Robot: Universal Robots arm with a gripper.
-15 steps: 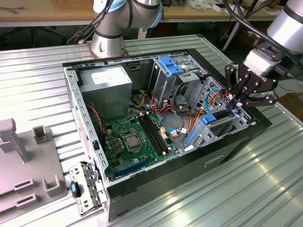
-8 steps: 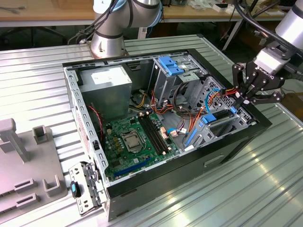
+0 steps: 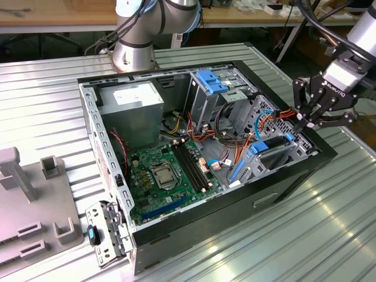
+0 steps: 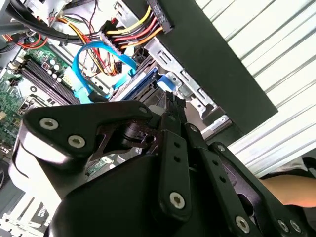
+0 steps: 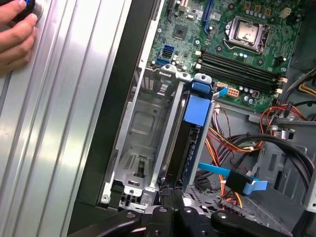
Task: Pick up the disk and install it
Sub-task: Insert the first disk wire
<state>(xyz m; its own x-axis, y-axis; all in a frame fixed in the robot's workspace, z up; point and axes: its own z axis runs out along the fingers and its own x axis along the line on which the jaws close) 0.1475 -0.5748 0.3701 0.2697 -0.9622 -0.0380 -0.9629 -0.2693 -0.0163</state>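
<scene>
The ribbed metal table point(image 3: 329, 235) carries an open computer case point(image 3: 282, 194) lying on its side. At the case's end on the exterior view's right sits a bare metal drive cage point(image 5: 143, 128). The disk point(image 5: 200, 109) stands on edge in that cage, beside an empty bay, with its blue rail facing the bundle of cables point(image 5: 232, 143).

The pick-up looks finished, and the step in hand appears to be the install itself, with the disk already resting in its slot. I cannot tell from these views whether it is fully seated.

The gripper point(image 3: 302, 125) hangs over the far right corner of the case. Its fingers are drawn together to a point, with nothing visibly pinched between them. In both wrist views the tips sit right at the disk's outer end, touching it or just short of it. The rest of the disk runs away from them, deeper into the case towards the green board point(image 3: 158, 176).

Finishing would probably call for a straight push along the slot, in line with the rail. That push should stay clear of the flat blue cable point(image 5: 232, 178) just beside it. A person's hand point(image 5: 15, 39) rests on the table, well apart from the case.
</scene>
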